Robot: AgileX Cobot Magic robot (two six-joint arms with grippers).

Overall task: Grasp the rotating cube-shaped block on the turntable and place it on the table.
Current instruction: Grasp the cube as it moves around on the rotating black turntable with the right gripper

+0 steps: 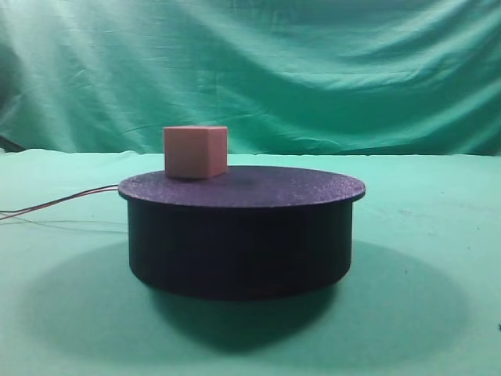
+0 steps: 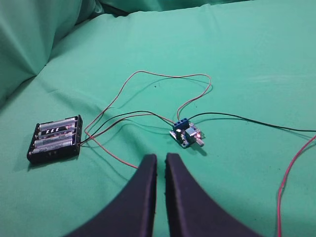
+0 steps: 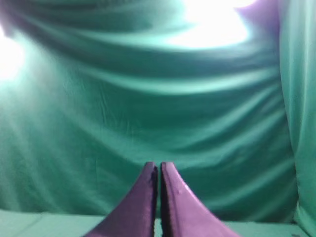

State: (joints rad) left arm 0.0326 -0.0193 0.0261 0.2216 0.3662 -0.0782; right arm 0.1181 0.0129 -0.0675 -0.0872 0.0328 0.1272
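The pinkish-orange cube-shaped block (image 1: 196, 151) sits on the left part of the black turntable (image 1: 241, 235), near its rim, on the green table (image 1: 438, 258). Neither gripper shows in the exterior high view. My left gripper (image 2: 161, 159) is shut and empty, hovering over green cloth away from the turntable. My right gripper (image 3: 159, 167) is shut and empty, pointing at the green backdrop. The block and turntable do not show in either wrist view.
Thin red wires (image 1: 63, 204) lead left from the turntable's side. In the left wrist view a black battery holder (image 2: 55, 138), a small blue circuit board (image 2: 186, 134) and looping red and black wires (image 2: 163, 79) lie on the cloth.
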